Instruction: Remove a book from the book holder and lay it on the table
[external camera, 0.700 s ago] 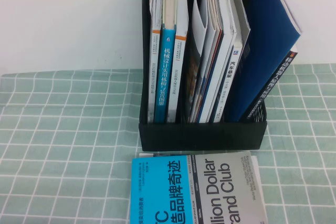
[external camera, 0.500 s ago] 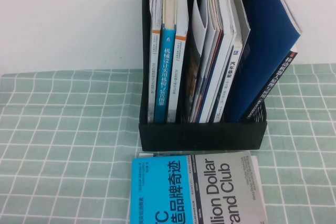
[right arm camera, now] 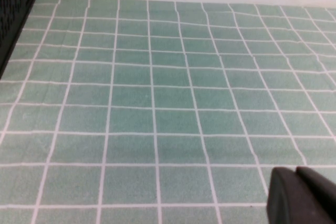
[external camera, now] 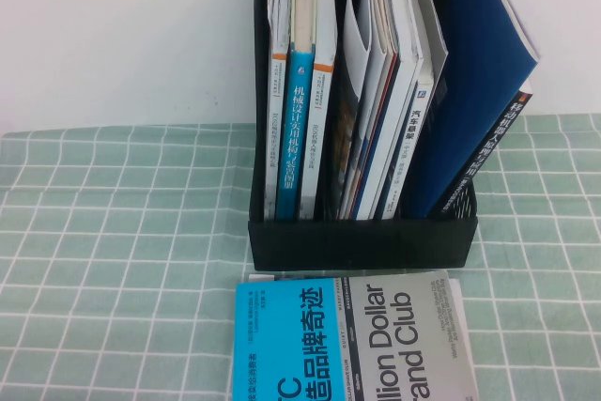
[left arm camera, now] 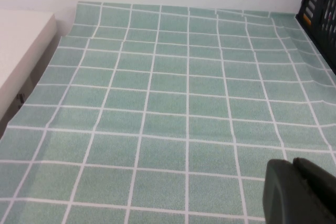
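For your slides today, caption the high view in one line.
Black book holder packed with upright books on the green grid table; neither gripper in view.

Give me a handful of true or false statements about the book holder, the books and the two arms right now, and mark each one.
1. The book holder stands upright on the table. True.
2. The book with the dark cover already lies flat on the table. False: it leans in the holder's rightmost slot, behind a blue book.
3. A cyan-and-grey book lies flat in front of the holder. True.
4. The left end effector is gripping a book. False: it holds nothing and is over bare cloth to the holder's left; it appears shut.
5. The right end effector is inside the holder. False: it is over bare cloth to the holder's right, and it looks shut.
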Controlling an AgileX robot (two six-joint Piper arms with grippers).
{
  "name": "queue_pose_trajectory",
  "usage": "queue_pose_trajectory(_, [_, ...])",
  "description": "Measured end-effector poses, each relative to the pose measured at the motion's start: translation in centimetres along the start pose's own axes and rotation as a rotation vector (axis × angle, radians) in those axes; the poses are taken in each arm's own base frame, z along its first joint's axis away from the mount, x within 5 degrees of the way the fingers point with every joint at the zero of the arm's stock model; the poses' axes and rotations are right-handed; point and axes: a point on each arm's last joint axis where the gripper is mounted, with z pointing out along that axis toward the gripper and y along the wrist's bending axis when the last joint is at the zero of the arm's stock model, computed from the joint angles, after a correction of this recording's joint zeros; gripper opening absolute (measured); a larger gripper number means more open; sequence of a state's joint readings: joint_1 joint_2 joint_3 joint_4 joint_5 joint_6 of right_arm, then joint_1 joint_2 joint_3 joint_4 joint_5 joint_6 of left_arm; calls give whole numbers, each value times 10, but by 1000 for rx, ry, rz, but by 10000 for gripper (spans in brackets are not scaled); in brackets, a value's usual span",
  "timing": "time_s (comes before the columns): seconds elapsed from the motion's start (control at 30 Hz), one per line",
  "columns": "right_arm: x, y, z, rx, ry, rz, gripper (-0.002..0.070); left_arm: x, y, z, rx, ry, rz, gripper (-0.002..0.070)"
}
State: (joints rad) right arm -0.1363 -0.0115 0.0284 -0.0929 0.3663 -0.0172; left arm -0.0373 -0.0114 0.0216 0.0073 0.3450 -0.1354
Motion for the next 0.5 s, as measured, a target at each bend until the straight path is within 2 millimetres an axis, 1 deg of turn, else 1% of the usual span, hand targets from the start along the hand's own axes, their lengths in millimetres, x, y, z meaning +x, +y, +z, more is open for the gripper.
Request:
queue_pose_trajectory(0.37, [0,0,0,2,-2,-19,-2,0,0,0,1,-4,2,-3])
queue_pose_trajectory(0.5, [-5,0,0,4,-62,-23,-2,-4,-1,0,7,-49,2,-3])
